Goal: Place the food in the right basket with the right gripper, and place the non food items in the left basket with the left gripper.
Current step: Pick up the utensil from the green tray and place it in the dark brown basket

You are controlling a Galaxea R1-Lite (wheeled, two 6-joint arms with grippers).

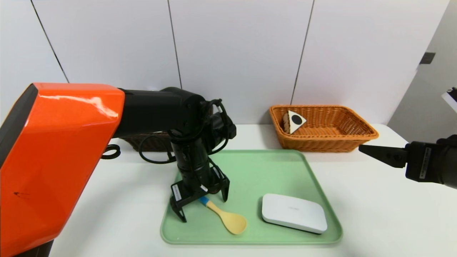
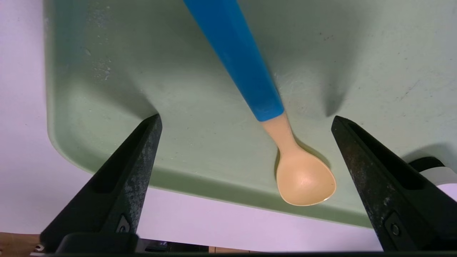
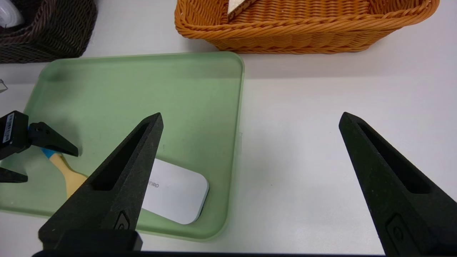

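The yellow spoon with a blue handle lies on the green tray. My left gripper hangs open just above it, one finger on each side of the handle, not touching it. The flat white box lies on the tray's right part. The cake slice leans in the orange basket, pale underside up. In the dark brown basket, mostly hidden behind my left arm, a white bottle shows. My right gripper hovers open over bare table right of the tray.
The baskets stand against the back wall behind the tray. White table lies between the tray's right rim and my right gripper. The tray's front rim is near the table's front edge.
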